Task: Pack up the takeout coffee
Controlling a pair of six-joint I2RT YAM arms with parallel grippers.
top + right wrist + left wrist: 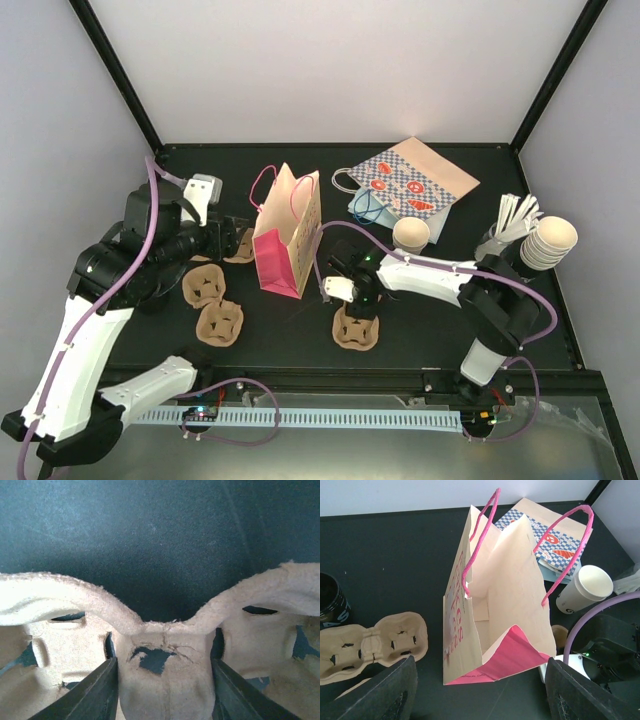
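Note:
The takeout coffee (411, 234) is a short white paper cup standing open-topped right of the pink bag (285, 240), and it also shows in the left wrist view (582, 592). The bag (505, 605) stands upright with its mouth open. My left gripper (236, 241) sits just left of the bag; in its wrist view the gripper (480, 700) is open and holds nothing. My right gripper (357, 298) is down over a pulp cup carrier (357, 328). In the right wrist view its fingers (95, 690) press both sides of the carrier's middle post (165, 680).
Two more pulp carriers (205, 286) (218, 322) lie left of the bag. A flat patterned bag (410, 180) lies at the back. A stack of cream cups (548, 243) and white wrapped straws stand at the right. A black cup (330, 600) stands far left.

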